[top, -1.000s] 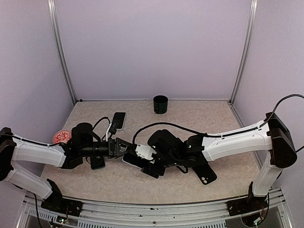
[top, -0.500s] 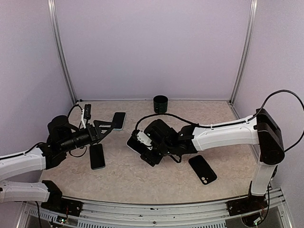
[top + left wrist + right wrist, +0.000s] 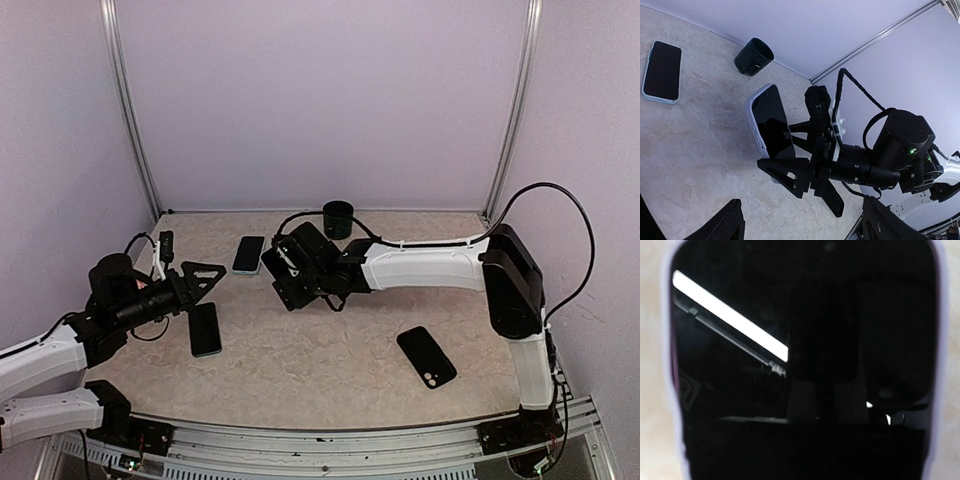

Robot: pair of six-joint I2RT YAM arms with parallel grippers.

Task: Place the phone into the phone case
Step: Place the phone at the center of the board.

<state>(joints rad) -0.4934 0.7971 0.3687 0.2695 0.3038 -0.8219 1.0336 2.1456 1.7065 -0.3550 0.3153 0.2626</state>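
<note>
The phone (image 3: 771, 122) sits in a pale case (image 3: 754, 131) whose rim shows along its edges, and the right gripper (image 3: 787, 129) grasps it across its width, one finger on each long side. It is lifted off the table (image 3: 330, 360) and tilted, with its dark screen facing the right wrist camera (there the glass (image 3: 800, 365) fills nearly the whole view and only the pale rim shows at the sides).

Facing that gripper, some way off, is the left gripper (image 3: 210, 278). It is released, its fingers (image 3: 727, 225) spread wide with nothing between them.

Just past the right gripper's fingertips, a second phone with a pale rim (image 3: 248, 254) lies flat, screen up. Behind the right wrist, toward the back wall, stands a dark cup (image 3: 338, 219).

Close under the left gripper, on its near side, a black phone (image 3: 205, 328) lies flat. Well apart from both grippers, on the near side of the right forearm, lies a black phone-shaped piece with a camera opening at one corner (image 3: 427, 356). I cannot tell whether it is a case or a phone lying face down.
</note>
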